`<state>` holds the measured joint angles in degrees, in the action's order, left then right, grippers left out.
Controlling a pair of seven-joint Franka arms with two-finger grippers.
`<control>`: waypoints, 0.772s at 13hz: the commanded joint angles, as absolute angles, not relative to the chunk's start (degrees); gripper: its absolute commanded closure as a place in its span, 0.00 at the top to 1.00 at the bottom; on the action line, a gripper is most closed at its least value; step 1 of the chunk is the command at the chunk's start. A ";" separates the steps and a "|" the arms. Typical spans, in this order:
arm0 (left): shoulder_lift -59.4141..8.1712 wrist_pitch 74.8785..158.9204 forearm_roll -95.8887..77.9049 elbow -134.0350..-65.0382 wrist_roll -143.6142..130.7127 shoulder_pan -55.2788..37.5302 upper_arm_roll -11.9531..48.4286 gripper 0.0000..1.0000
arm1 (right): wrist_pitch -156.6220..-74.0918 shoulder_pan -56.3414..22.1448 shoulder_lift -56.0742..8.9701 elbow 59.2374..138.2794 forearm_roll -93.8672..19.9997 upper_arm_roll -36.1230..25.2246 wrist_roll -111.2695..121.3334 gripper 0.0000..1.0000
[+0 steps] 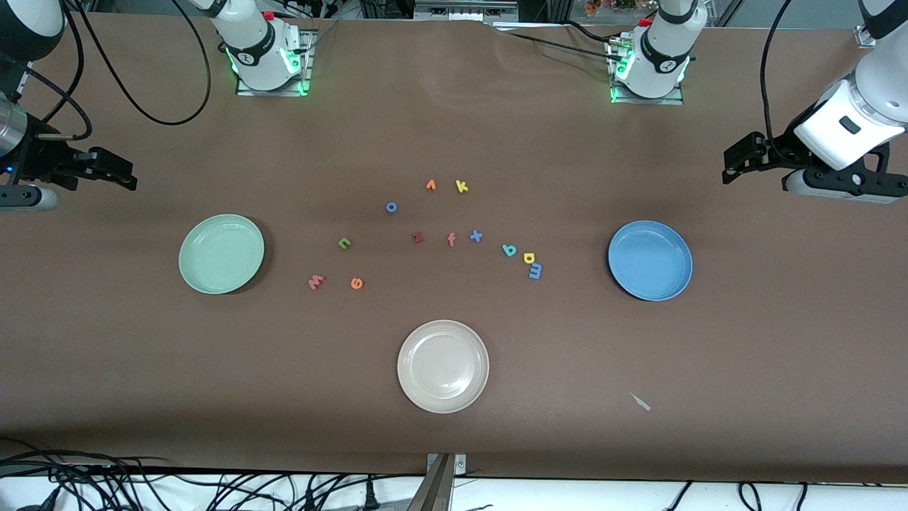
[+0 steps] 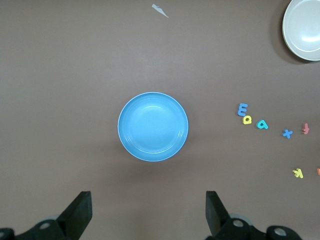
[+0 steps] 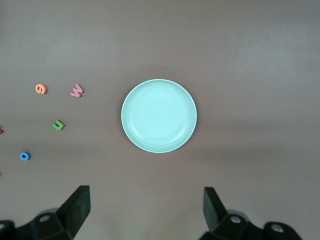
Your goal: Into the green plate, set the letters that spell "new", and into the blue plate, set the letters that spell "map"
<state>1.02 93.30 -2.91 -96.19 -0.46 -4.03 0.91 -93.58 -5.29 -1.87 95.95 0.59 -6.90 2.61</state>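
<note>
The green plate lies bare toward the right arm's end of the table. Beside it lie the green n, orange e and salmon w. The blue plate lies bare toward the left arm's end, with the teal p, yellow a and blue m clustered beside it. My left gripper and right gripper hang open over bare table at their own ends, holding nothing.
A beige plate sits nearest the front camera. In mid-table lie other letters: a dark red z, salmon f, blue x, yellow k, blue o and an orange one. A pale scrap lies near the front edge.
</note>
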 commanded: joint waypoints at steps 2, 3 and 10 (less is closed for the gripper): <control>1.58 92.55 -2.64 -96.15 0.18 -4.22 0.79 1.00 | -92.72 -4.92 -2.20 95.10 0.97 -6.68 2.90 1.00; 1.58 92.55 -2.64 -96.15 0.18 -4.22 0.79 1.00 | -92.64 -4.92 -2.20 95.10 0.97 -6.68 2.90 1.00; 1.67 91.41 -2.72 -96.06 0.53 -4.04 0.79 1.00 | -92.64 -4.92 -2.20 95.10 0.97 -6.68 2.90 1.00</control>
